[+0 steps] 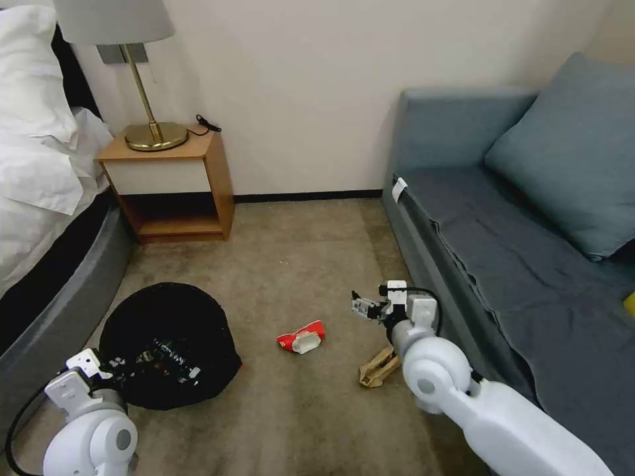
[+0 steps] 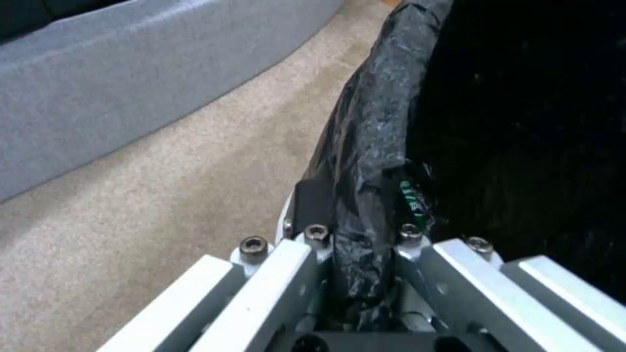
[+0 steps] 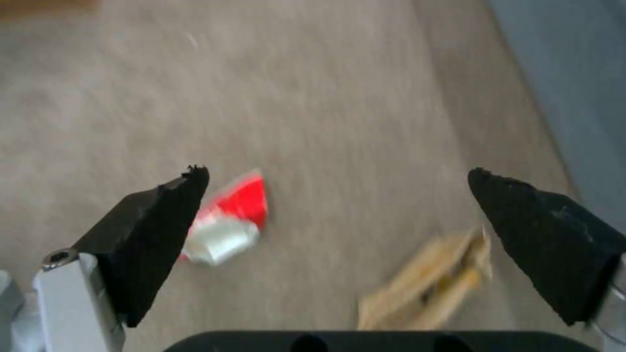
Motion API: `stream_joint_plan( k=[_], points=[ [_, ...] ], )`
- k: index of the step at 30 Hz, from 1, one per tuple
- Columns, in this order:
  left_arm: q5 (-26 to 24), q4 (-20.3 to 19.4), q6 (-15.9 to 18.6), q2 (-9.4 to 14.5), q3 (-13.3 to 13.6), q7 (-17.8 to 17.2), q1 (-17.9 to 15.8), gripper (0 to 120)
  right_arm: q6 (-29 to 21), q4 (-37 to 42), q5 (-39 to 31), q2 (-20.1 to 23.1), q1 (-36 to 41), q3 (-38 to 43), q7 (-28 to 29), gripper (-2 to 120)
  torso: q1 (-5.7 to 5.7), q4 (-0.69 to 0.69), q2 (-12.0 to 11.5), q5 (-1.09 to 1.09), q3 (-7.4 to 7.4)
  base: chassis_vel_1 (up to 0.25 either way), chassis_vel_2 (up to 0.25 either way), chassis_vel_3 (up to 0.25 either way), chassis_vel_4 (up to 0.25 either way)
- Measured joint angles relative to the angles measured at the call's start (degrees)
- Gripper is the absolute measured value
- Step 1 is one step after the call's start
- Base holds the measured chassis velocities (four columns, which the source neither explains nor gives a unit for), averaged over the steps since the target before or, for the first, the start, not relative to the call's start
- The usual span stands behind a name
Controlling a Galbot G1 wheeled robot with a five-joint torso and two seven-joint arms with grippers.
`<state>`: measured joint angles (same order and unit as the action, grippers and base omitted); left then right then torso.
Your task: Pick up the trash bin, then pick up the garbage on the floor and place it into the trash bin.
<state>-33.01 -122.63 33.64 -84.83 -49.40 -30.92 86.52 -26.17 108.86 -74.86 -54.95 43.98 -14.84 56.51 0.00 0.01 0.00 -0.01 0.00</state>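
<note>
The left tool (image 2: 355,254) pinches the trash bin (image 1: 169,344) rim. The right tool (image 3: 339,215), spread wide, should move left and down to the red-and-white pack (image 3: 228,222) beside the bin.

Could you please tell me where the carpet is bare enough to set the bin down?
Bare carpet lies between the nightstand and sofa. It is crowded nearer: the red-and-white pack and tan paper lie by the open right claw.
</note>
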Motion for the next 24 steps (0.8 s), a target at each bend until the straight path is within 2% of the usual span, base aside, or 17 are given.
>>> stream_joint_plan(
  k=[4, 7, 8, 10, 11, 15, 16, 20, 21, 24],
  points=[
    [0.08, 0.53, -0.81, 0.18, -0.26, 0.51, 0.19, 2, -1.83, -2.93, -6.35, -2.66, -2.19, -2.15, 5.64, 100, 0.00, 0.00, 0.00, 0.00, 0.00, 0.000, 0.000, 0.000, 0.000],
    [0.40, 1.07, -1.64, 0.20, -0.49, 0.71, 0.26, 2, -3.16, -4.47, -7.54, -3.96, -3.00, -3.64, 7.26, 100, 0.00, 0.01, 0.00, 0.01, 0.00, 0.000, 0.000, 0.000, 0.000],
    [0.44, 1.29, -2.00, 0.21, -0.49, 0.83, 0.37, 2, -3.73, -5.24, -6.56, -3.85, -3.39, -4.48, 6.90, 100, 0.00, 0.01, 0.00, 0.02, 0.00, 0.000, 0.000, 0.000, 0.000],
    [0.50, 1.66, -2.43, 0.18, -0.47, 0.98, 0.61, 2, -4.59, -6.88, -0.45, -1.58, -4.60, -7.05, 0.86, 100, 0.00, 0.00, 0.00, 0.01, 0.00, 0.000, 0.000, 0.000, 0.000],
    [0.50, 1.66, -2.43, 0.18, -0.47, 0.98, 0.61, 2, -4.59, -6.88, -0.45, -1.58, -4.60, -7.05, 0.86, 100, 0.00, 0.00, 0.00, 0.01, 0.00, 0.000, 0.000, 0.000, 0.000],
    [0.55, 1.90, -2.69, 0.13, -0.43, 1.11, 0.64, 2, -3.65, -7.98, 14.43, 5.70, -9.00, -15.65, -17.38, 100, 0.00, -0.02, 0.00, 0.02, 0.00, 0.000, 0.000, 0.000, 0.000],
    [0.55, 1.90, -2.69, 0.13, -0.43, 1.11, 0.64, 2, -3.65, -7.98, 14.43, 5.70, -9.00, -15.65, -17.38, 100, 0.00, -0.02, 0.00, 0.02, 0.00, 0.000, 0.000, 0.000, 0.000],
    [0.56, 1.91, -2.69, 0.24, -0.34, 1.10, 0.51, 2, 1.95, -9.18, 29.49, 12.55, -14.71, -25.85, -36.71, 100, 0.00, -0.02, 0.00, 0.02, 0.00, 0.000, 0.000, 0.000, 0.000],
    [0.56, 1.91, -2.69, 0.24, -0.34, 1.10, 0.51, 2, 1.95, -9.18, 29.49, 12.55, -14.71, -25.85, -36.71, 100, 0.00, -0.02, 0.00, 0.02, 0.00, 0.000, 0.000, 0.000, 0.000],
    [0.56, 1.96, -2.69, 0.23, -0.23, 1.11, 0.55, 2, 10.73, -13.56, 44.52, 15.77, -21.57, -33.45, -53.44, 100, 0.00, -0.02, 0.00, 0.01, 0.00, 0.000, 0.000, 0.000, 0.000]
  ],
)
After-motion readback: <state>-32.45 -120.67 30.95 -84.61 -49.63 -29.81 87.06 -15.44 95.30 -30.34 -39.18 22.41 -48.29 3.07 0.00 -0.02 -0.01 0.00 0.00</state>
